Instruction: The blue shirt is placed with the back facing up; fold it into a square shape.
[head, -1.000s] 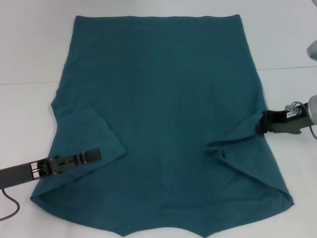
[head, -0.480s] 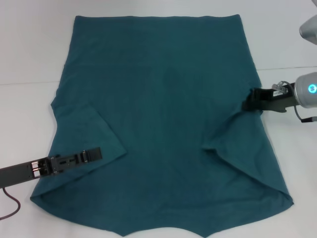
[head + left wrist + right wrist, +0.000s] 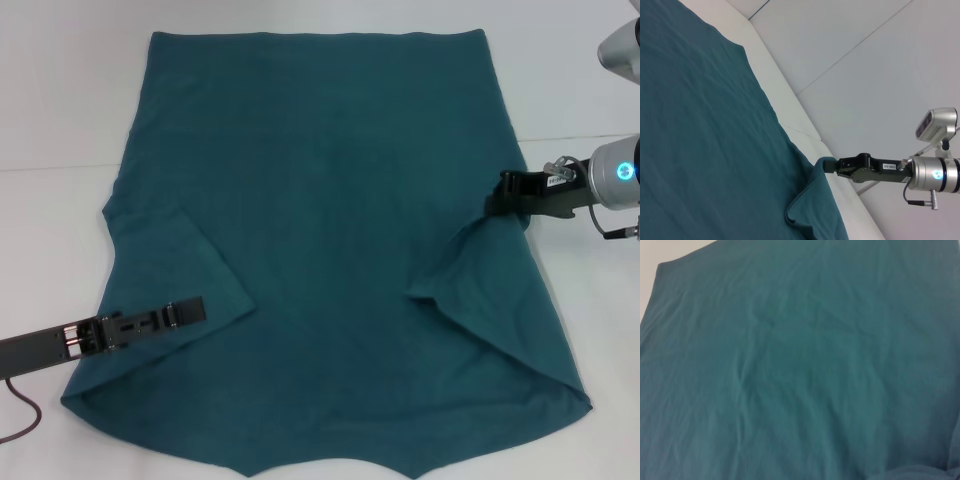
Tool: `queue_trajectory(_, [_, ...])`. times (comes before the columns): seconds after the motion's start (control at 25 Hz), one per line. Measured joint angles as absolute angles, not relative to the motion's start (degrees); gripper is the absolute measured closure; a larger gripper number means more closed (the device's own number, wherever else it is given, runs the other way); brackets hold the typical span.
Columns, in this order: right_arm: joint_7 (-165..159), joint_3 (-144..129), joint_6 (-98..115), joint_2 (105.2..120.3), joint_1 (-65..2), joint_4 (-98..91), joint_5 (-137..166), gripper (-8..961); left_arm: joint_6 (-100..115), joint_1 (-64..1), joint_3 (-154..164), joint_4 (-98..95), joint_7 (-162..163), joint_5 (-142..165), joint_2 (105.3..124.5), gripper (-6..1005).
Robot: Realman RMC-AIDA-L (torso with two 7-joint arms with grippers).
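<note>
The blue shirt (image 3: pixel 330 200) lies spread flat on the white table, plain side up, hem at the far end. Its left sleeve is folded in over the body, and my left gripper (image 3: pixel 190 311) hangs open above that folded sleeve near the front left. At the shirt's right edge my right gripper (image 3: pixel 497 200) is shut on the right sleeve's cloth and holds it a little above the table, so a folded flap (image 3: pixel 470 290) slants inward. The left wrist view shows the right gripper (image 3: pixel 829 165) pinching the raised shirt (image 3: pixel 700 125) edge. Teal cloth (image 3: pixel 800 360) fills the right wrist view.
The white table (image 3: pixel 60 100) surrounds the shirt, with bare strips at left and right. A seam line (image 3: pixel 580 138) crosses the table at the right. A dark cable (image 3: pixel 22 418) trails from the left arm at the front left corner.
My right gripper has moved up and inward toward the shirt's middle with the right sleeve in it, drawing the flap over the body. The left arm has stayed where it was.
</note>
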State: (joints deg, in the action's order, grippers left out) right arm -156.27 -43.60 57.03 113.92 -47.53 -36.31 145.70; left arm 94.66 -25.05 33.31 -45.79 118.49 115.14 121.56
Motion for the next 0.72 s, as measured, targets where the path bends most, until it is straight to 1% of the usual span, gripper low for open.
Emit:
queue_trajectory(0.2, [-156.27,-43.61,57.38,113.62,-47.76,-36.29,145.8,896,94.66,-25.05,33.31,-45.79,118.48,115.14,121.56,222])
queue_trajectory(0.4, [-156.27,-43.55,56.98,113.11,-47.96,-36.3,145.77,762,94.66,-25.05,33.31,-45.79,118.48,115.14,121.55,222])
queue_trajectory(0.52, [-156.27,-43.19,56.98,112.26,-48.12,-36.77,145.52,681,94.66,-25.05,33.31,-45.78,118.48,115.14,121.56,222])
queue_trajectory(0.6, [-156.22,-43.12,58.12,111.4,-48.3,-36.97,145.0,579,94.66,-25.04,33.31,-45.79,118.52,115.14,121.56,222])
queue_trajectory(0.72, [-154.59,-43.08,61.81,109.61,-48.22,-37.04,142.04,427,94.66,-24.91,33.02,-45.79,119.63,115.14,121.39,222])
